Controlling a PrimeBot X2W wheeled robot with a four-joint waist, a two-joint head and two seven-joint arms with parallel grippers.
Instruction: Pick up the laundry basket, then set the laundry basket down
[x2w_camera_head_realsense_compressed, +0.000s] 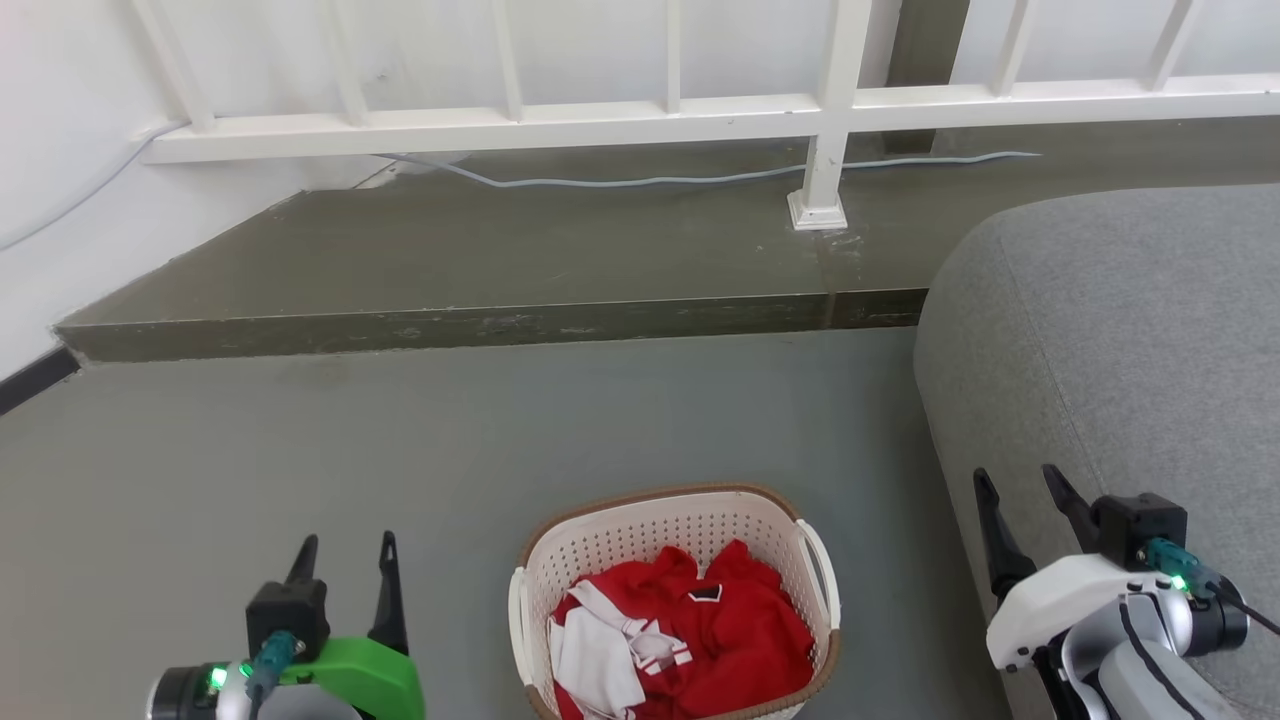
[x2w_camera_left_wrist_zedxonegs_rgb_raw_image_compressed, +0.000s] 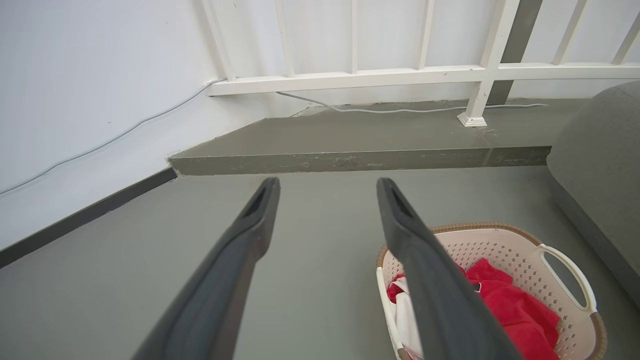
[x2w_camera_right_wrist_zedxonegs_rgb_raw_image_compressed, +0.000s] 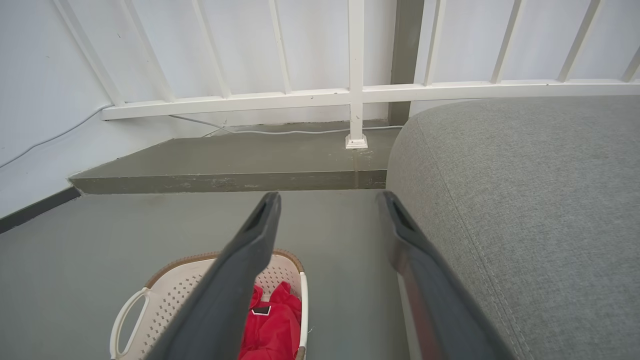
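The laundry basket (x2w_camera_head_realsense_compressed: 640, 530) stands on the grey floor at the bottom centre of the head view, cream-white and perforated with a brown rim, holding red and white clothes (x2w_camera_head_realsense_compressed: 700, 625). Its white loop handles sit on the left and right sides. My left gripper (x2w_camera_head_realsense_compressed: 345, 560) hovers open to the basket's left, apart from it. My right gripper (x2w_camera_head_realsense_compressed: 1020, 490) is open to the basket's right, over the sofa's edge. The basket (x2w_camera_left_wrist_zedxonegs_rgb_raw_image_compressed: 500, 245) lies low right in the left wrist view, behind my open left gripper (x2w_camera_left_wrist_zedxonegs_rgb_raw_image_compressed: 327, 187). It (x2w_camera_right_wrist_zedxonegs_rgb_raw_image_compressed: 165, 290) lies low left in the right wrist view, behind my open right gripper (x2w_camera_right_wrist_zedxonegs_rgb_raw_image_compressed: 327, 200).
A grey fabric sofa (x2w_camera_head_realsense_compressed: 1130, 340) fills the right side, close to the basket. Beyond lies a raised grey step (x2w_camera_head_realsense_compressed: 500, 325) with a white railing (x2w_camera_head_realsense_compressed: 700, 110) and a loose cable (x2w_camera_head_realsense_compressed: 650, 182). A white wall (x2w_camera_head_realsense_compressed: 60, 200) bounds the left. Open floor (x2w_camera_head_realsense_compressed: 300, 440) lies left of the basket.
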